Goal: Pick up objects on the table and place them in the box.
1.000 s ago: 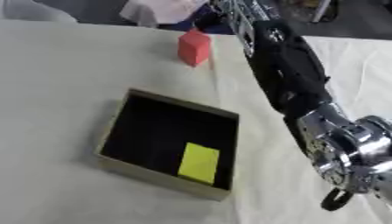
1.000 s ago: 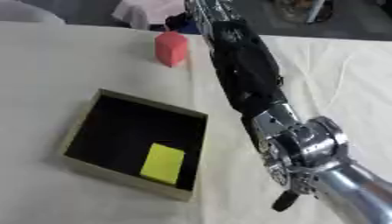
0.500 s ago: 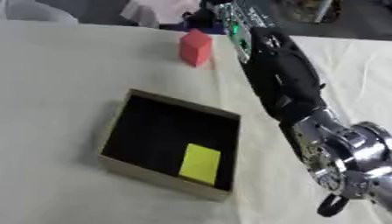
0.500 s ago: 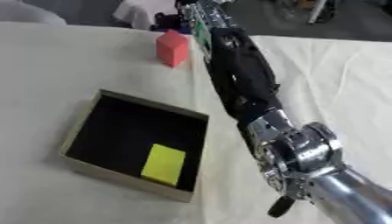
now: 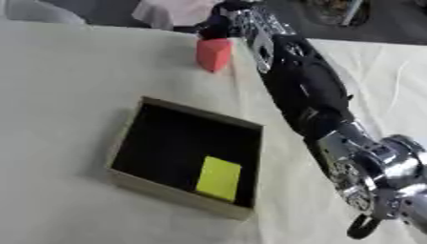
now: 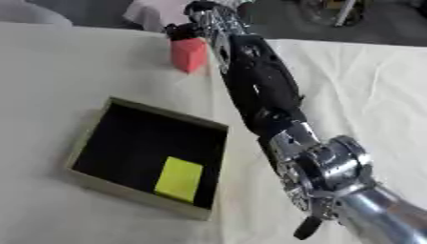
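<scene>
The right hand is blurred beyond the red block (fingers indistinct).

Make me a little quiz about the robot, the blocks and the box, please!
1. True or false: the yellow block already lies inside the box.
2. Where is the red block? A) in the box B) on the table beyond the box C) on top of the yellow block
3. Fill in: the arm stretched across the table toward the red block is the robot's ____ arm, with its right hand right by that block.

Key: 1 true; 2 B; 3 right.
</scene>
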Controlling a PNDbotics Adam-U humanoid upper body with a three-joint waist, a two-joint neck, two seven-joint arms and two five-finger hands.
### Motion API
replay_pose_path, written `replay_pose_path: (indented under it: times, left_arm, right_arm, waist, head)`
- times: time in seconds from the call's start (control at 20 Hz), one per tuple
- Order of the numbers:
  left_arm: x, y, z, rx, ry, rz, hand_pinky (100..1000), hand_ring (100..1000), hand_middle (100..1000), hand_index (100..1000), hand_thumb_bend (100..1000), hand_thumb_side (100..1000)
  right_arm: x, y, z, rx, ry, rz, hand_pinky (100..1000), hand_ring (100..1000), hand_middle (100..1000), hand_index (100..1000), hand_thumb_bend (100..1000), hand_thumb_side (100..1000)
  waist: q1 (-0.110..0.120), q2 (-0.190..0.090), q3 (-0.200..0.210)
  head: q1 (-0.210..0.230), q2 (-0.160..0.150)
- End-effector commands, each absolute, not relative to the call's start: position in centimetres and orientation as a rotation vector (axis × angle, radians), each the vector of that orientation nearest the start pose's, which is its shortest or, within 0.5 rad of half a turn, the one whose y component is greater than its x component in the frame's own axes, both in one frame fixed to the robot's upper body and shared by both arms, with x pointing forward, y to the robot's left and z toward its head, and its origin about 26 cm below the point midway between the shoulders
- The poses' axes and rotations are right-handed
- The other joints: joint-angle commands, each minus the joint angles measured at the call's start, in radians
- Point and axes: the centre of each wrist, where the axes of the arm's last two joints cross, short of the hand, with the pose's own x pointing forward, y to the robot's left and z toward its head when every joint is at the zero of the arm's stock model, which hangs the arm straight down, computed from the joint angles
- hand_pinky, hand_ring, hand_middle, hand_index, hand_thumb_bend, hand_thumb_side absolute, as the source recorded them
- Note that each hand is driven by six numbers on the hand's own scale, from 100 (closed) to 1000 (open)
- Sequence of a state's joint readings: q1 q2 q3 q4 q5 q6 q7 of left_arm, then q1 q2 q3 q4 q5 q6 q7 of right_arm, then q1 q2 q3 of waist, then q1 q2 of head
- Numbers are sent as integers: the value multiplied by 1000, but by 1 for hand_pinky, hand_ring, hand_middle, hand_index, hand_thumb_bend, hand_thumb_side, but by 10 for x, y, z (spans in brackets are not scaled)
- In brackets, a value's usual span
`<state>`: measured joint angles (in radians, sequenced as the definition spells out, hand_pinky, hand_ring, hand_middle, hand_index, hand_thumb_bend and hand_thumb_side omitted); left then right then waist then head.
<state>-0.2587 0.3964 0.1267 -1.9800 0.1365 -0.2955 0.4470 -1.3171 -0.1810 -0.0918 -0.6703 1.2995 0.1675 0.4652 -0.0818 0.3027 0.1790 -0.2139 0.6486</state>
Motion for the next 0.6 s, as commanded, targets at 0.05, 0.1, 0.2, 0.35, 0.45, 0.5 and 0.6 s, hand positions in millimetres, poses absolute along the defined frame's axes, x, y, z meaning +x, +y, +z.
replay_pose_path:
  times: [0.05,0.1,0.2,0.35,0.45,0.5,0.6]
  left_arm:
    - [292,307,212,336,-2597,252,660,751,696,769,289,629]
    - [293,307,212,334,-2596,253,659,751,696,769,290,630]
    - [293,307,212,328,-2595,257,659,751,696,768,290,630]
    - [292,307,211,325,-2593,259,660,752,696,768,288,631]
    - [293,307,211,324,-2593,260,660,752,696,768,287,632]
    - [293,307,211,323,-2593,260,660,752,697,768,287,632]
    - [292,307,211,323,-2592,260,660,752,697,768,286,632]
  right_arm:
    - [516,-165,290,-1021,-1246,1241,992,1000,950,1000,100,830]
    - [516,-165,288,-1014,-1245,1241,990,1000,951,1000,100,836]
    - [516,-166,285,-1000,-1245,1238,987,1000,953,1000,100,855]
    - [517,-168,281,-979,-1250,1230,987,1000,952,1000,100,870]
    - [516,-168,278,-972,-1257,1222,984,1000,948,1000,100,863]
    - [516,-168,277,-971,-1264,1218,978,994,947,1000,100,860]
    - [516,-167,275,-967,-1275,1210,977,992,947,1000,100,860]
  waist:
    - [9,-16,1]
    - [9,-16,1]
    - [9,-16,1]
    - [10,-15,1]
    - [10,-15,1]
    - [11,-14,1]
    - [11,-14,1]
  head:
    - [-2,-12]
    - [-2,-13]
    - [-3,-13]
    - [-3,-14]
    - [-3,-16]
    - [-3,-17]
    - [-4,-18]
